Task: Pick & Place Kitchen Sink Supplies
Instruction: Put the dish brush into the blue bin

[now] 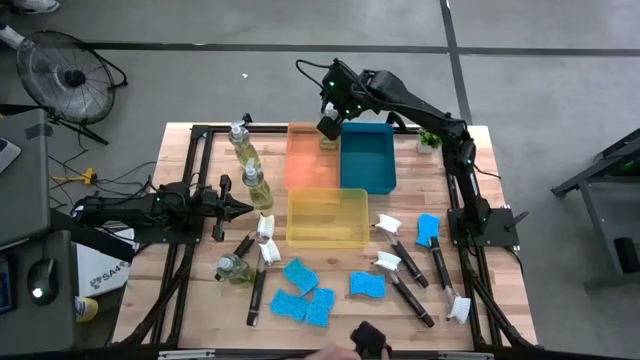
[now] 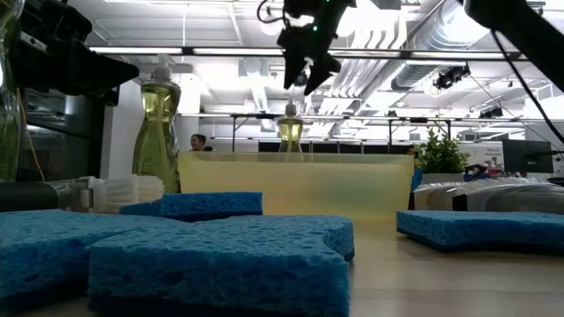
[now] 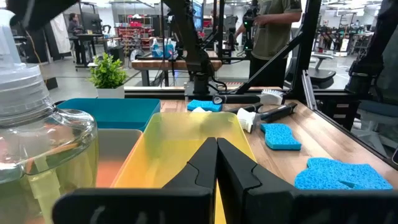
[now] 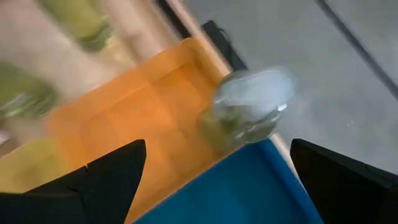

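Note:
My right gripper [image 1: 330, 126] hangs open over the far right corner of the orange tray [image 1: 305, 160]. Just below it, apart from the fingers, a clear soap bottle [image 4: 245, 109] stands upright on the tray floor beside the teal tray [image 1: 367, 158]. My left gripper [image 1: 245, 208] is shut and empty, level above the table left of the yellow tray [image 1: 327, 218]. Two more bottles [image 1: 256, 185] stand in a row at the left and one [image 1: 232, 268] stands by the brushes. Blue sponges [image 1: 300, 273] and black-handled brushes [image 1: 400, 278] lie on the near half of the table.
A small green plant [image 1: 430, 140] stands right of the teal tray. A black object [image 1: 368, 336] sits at the near edge with a hand beside it. The black frame rails [image 1: 190, 200] run along the table's sides. People stand in the room beyond.

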Robot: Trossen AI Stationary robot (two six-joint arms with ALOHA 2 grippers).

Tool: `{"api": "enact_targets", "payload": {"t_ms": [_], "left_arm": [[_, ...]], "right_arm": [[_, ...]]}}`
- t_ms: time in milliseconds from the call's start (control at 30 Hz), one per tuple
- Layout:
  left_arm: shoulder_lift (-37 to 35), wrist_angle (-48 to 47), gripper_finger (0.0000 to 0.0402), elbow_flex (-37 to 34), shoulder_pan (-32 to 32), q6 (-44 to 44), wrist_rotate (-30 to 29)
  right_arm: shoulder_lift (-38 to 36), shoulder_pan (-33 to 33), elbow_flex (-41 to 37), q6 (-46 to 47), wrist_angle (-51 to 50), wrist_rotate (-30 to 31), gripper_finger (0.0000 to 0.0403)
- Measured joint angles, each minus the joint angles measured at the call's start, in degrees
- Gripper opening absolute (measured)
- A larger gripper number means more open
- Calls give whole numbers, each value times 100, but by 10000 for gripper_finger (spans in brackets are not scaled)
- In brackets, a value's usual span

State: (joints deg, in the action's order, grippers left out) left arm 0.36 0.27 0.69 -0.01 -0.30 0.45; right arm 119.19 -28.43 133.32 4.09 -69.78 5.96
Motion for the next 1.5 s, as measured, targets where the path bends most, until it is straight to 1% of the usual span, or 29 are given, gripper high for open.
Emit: {"api": "enact_targets", "payload": {"t_ms": [100,300,600,767,900,1000,1100,1233,1300,1367,1500], "left_arm": [[2,0,1,0,0,0,0],[1,0,1,0,-1,0,0],[1,0,1,0,0,0,0],[2,0,1,0,0,0,0],[2,0,1,0,-2,0,0],[2,0,1,0,-2,0,0],[0,0,1,0,-2,0,0],[0,-1,1,0,0,0,0],[2,0,1,0,-1,0,0],[2,0,1,0,-2,0,0],[1,0,1,0,0,0,0]], "right_arm": [[-424,155,-457,100,36,-250,386],[-1379,448,-1554,522,101,-22,373],[-2879,842,-3687,1826,104,96,370],[-3662,1106,-4882,2561,105,67,370],[-4156,1381,-5672,3120,115,-185,370],[-4400,1656,-6173,3451,145,-333,369],[-4530,1971,-6602,3683,190,-341,372],[-4554,2404,-7032,3938,294,-451,373],[-4554,2597,-7236,4097,423,-613,373],[-4554,2793,-7440,4371,607,-797,373],[-4554,3174,-7864,4884,890,-960,373]]}}
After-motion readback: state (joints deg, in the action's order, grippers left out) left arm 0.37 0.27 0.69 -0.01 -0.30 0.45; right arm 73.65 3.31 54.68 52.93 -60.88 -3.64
